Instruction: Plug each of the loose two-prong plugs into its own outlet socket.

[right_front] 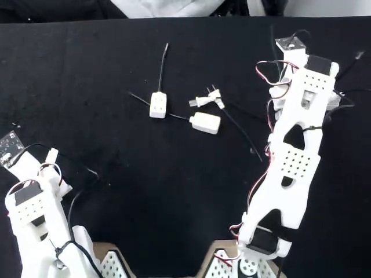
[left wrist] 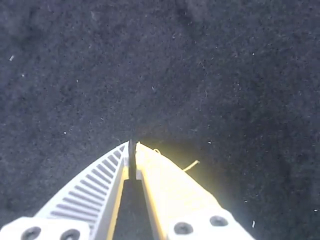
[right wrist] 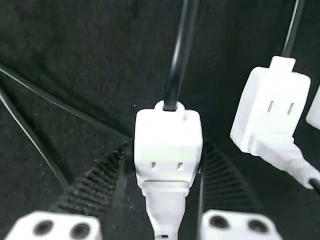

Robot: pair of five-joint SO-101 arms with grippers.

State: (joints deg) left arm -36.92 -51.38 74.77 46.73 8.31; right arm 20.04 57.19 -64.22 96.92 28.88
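Two white plugs (right_front: 201, 102) lie loose in the upper middle of the high view, on the black worktop (right_front: 87, 69). Just below them lies a long socket (right_front: 205, 123). A square socket (right_front: 157, 105) sits to its left.

I think the plugs are small, light and hard. Their prongs (right_front: 213, 89) are thin and could bend. The cords (right_front: 237, 126) are soft and can tug a plug sideways. The best place to hold a plug is its fat body, not the cord or the prongs. The sockets look light too, so one may slide when pushed. A hand should hold it.

The right arm (right_front: 295, 156) stretches up the right side of the high view. In the right wrist view the right hand (right wrist: 168, 150) has its black fingers (right wrist: 100, 175) on both sides of a near socket (right wrist: 168, 130). I judge that it grips it. A white plug end (right wrist: 162, 207) pokes out of this socket toward the camera and looks pushed in. I cannot tell which socket of the high view this is.

The left arm (right_front: 32, 214) sits at the lower left. The left hand (left wrist: 131, 150) is closed, with nothing in it, over bare worktop.
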